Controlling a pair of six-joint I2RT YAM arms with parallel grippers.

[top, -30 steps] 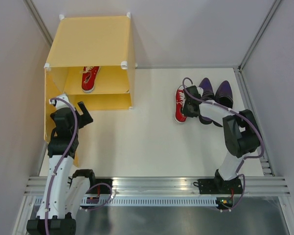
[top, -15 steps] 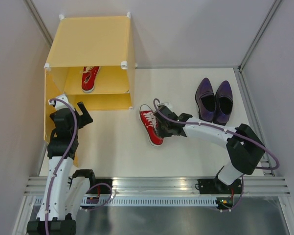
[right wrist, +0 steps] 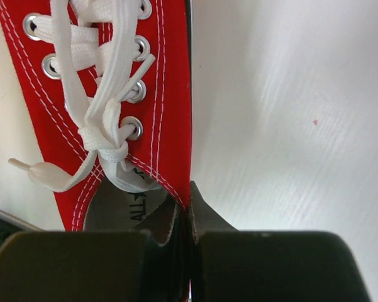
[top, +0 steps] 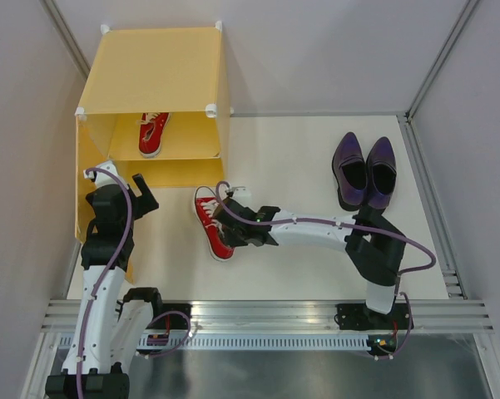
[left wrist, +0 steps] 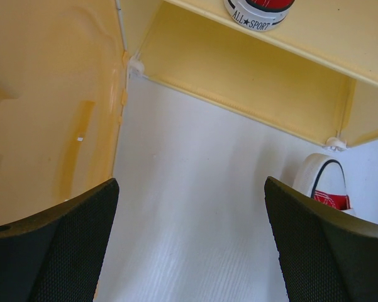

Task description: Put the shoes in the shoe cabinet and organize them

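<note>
My right gripper (top: pixel 237 233) (right wrist: pixel 189 204) is shut on the side wall of a red sneaker (top: pixel 212 220) (right wrist: pixel 113 82), one finger inside the opening and one outside. The sneaker lies mid-table in front of the yellow-orange shoe cabinet (top: pixel 154 71) (left wrist: pixel 251 69). A second red sneaker (top: pixel 152 133) (left wrist: pixel 259 9) stands on the cabinet's inner shelf. The dark purple slip-on pair (top: pixel 364 169) sits side by side at the right. My left gripper (top: pixel 121 179) (left wrist: pixel 192 245) hangs open and holds nothing, by the cabinet's lower compartment. In its view the held sneaker's white toe cap (left wrist: pixel 324 185) shows at the right.
The cabinet's open door (top: pixel 85 179) (left wrist: pixel 44 107) stands out toward me along the left wall. Grey walls close in left and right. A metal rail (top: pixel 266 314) runs across the near edge.
My right arm has carried the red sneaker leftward, from beside the purple pair to the middle of the table in front of the cabinet. The left arm has not moved.
</note>
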